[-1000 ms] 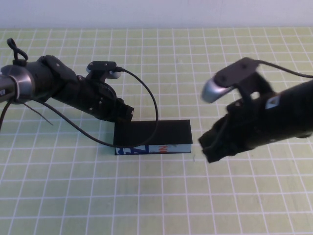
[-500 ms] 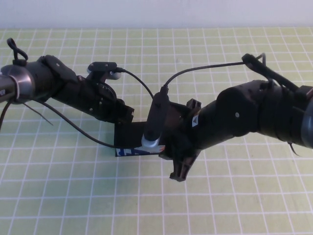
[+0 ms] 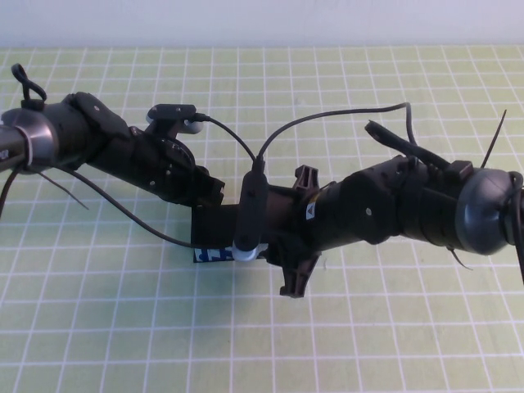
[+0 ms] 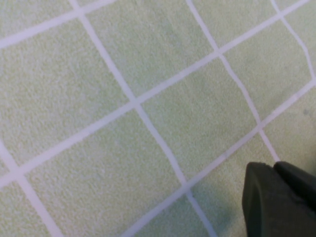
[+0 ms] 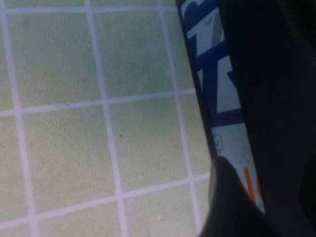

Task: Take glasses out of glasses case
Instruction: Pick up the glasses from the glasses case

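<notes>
The glasses case (image 3: 214, 223) lies on the green checked mat with its black lid shut and its blue-printed side facing front. The glasses are hidden. My right gripper (image 3: 300, 229) is open and reaches over the case's right part, one finger behind it and one in front. In the right wrist view the case's light blue side with dark blue and orange print (image 5: 219, 84) runs beside one dark finger (image 5: 227, 207). My left gripper (image 3: 210, 189) is shut and sits at the case's back left corner; its closed tips (image 4: 274, 170) hover over bare mat.
The green mat with white grid lines (image 3: 123, 327) covers the table. Black cables (image 3: 237, 139) loop from both wrist cameras above the case. A pale wall (image 3: 262, 20) borders the far edge.
My right arm has swung left from beside the case to over it, its wrist turned so the fingers straddle the case. The left arm and the case have not moved.
</notes>
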Action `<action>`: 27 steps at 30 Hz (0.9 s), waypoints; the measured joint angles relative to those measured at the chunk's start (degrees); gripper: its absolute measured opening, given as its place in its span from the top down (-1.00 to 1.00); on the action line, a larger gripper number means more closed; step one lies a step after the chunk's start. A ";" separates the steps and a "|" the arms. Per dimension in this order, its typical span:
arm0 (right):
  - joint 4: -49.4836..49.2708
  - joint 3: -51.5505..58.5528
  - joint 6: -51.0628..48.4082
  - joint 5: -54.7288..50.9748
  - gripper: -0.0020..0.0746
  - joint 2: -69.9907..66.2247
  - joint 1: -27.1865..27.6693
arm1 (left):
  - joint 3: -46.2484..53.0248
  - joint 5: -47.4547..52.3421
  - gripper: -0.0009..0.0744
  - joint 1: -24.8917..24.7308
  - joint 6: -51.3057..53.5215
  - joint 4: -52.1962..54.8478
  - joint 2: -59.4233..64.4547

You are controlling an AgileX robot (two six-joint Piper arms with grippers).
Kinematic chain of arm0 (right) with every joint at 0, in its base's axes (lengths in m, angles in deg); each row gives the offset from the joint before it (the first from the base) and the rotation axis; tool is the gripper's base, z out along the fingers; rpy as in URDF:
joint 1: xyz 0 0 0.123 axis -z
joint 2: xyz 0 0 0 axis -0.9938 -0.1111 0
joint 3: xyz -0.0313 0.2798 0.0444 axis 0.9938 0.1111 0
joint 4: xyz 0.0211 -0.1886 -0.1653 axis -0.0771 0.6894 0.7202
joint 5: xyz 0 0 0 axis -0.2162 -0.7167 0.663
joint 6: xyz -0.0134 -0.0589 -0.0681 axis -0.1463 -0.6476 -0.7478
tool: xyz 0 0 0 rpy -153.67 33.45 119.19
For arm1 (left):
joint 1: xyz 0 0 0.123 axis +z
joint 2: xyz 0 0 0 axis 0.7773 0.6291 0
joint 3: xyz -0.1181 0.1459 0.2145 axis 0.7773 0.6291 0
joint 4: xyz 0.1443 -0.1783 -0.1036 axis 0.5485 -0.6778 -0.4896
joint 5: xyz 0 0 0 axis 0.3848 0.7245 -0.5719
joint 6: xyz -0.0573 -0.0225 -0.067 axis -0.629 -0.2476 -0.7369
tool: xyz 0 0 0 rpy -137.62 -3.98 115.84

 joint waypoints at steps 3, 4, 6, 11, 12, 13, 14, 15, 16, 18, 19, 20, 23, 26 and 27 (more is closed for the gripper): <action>1.01 0.00 -0.49 1.29 0.20 -0.80 0.00 | 0.00 0.00 0.99 0.00 0.00 0.00 0.00; 1.64 0.00 -0.54 1.97 0.20 -1.08 0.00 | 0.00 0.00 0.99 0.00 0.00 0.00 0.00; 2.43 0.00 -0.75 2.61 0.20 -1.48 0.00 | 0.00 0.00 0.99 0.00 0.00 0.00 0.00; 4.40 0.00 -0.97 3.67 0.20 -2.84 0.00 | 0.00 0.00 0.99 0.00 0.00 0.00 0.00; 4.66 0.00 -0.96 4.08 0.20 -2.96 0.00 | 0.00 0.00 0.99 0.00 0.00 0.00 0.00; 5.01 0.00 -0.96 4.26 0.21 -2.99 0.00 | 0.00 0.00 0.99 0.00 0.00 0.00 0.00; 5.15 0.00 -0.96 4.51 0.23 -2.99 0.00 | 0.00 0.00 0.99 0.00 0.00 0.00 0.00; 5.28 0.00 -0.96 4.61 0.26 -2.99 0.00 | 0.00 0.00 0.99 0.00 0.00 0.00 0.00; 5.38 0.00 -0.96 4.64 0.30 -2.99 0.00 | 0.00 0.00 0.99 0.00 0.00 0.00 0.00; 5.61 0.00 -0.96 5.06 0.39 -2.99 0.00 | 0.00 0.00 0.99 0.00 0.00 0.00 0.00; 5.72 0.00 -0.96 5.35 0.43 -2.99 0.00 | 0.00 0.00 0.99 0.00 0.00 0.00 0.00; 5.85 0.00 -0.96 5.54 0.46 -3.09 0.00 | 0.00 0.00 0.99 0.00 0.00 0.00 0.00; 6.34 0.00 -0.96 5.90 0.51 -3.09 0.00 | 0.00 0.00 0.99 0.00 0.08 0.00 0.00; 6.68 0.00 -0.96 6.28 0.53 -3.21 0.00 | 0.00 0.09 0.99 0.00 0.22 0.00 0.00; 6.71 0.00 -0.96 6.28 0.53 -3.21 0.00 | 0.00 0.09 0.99 0.00 0.22 0.00 0.00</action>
